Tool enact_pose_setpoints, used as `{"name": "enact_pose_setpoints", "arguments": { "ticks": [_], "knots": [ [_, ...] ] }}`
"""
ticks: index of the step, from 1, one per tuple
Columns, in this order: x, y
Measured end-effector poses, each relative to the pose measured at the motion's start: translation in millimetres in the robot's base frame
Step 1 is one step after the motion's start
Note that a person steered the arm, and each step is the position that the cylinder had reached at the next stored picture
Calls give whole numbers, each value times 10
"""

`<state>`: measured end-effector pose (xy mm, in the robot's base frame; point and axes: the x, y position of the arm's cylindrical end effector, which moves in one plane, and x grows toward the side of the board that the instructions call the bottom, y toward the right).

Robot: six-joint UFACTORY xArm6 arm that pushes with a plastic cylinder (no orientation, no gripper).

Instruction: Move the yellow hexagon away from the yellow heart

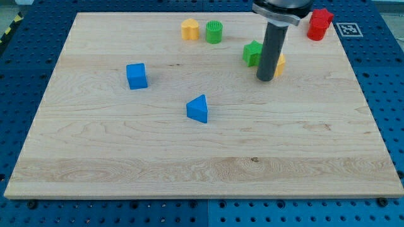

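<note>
Pale wood worktop (189,157) sits on a blue perforated base (391,94) bearing a square black-and-white marker (346,28). No claw exists; my tip (265,79) touches the half-hidden yellow block (279,64), while another yellow block (190,29) stands well apart beside a green cylinder (214,31).

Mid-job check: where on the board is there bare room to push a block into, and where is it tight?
Open: the whole strip along the view's bottom below the blue triangle, and the view's right side below my tip. Crowded: the view's top, where the yellow block, green cylinder, green block, a yellow block behind my tip and the red block cluster.
</note>
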<state>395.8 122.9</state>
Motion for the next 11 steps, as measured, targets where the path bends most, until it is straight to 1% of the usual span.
{"name": "enact_pose_setpoints", "arguments": {
  "ticks": [4,5,6,9,10,11],
  "knots": [
    [-672,3],
    [-719,125],
    [-742,403],
    [-833,976],
    [-833,1118],
    [-802,1133]
  ]
}}
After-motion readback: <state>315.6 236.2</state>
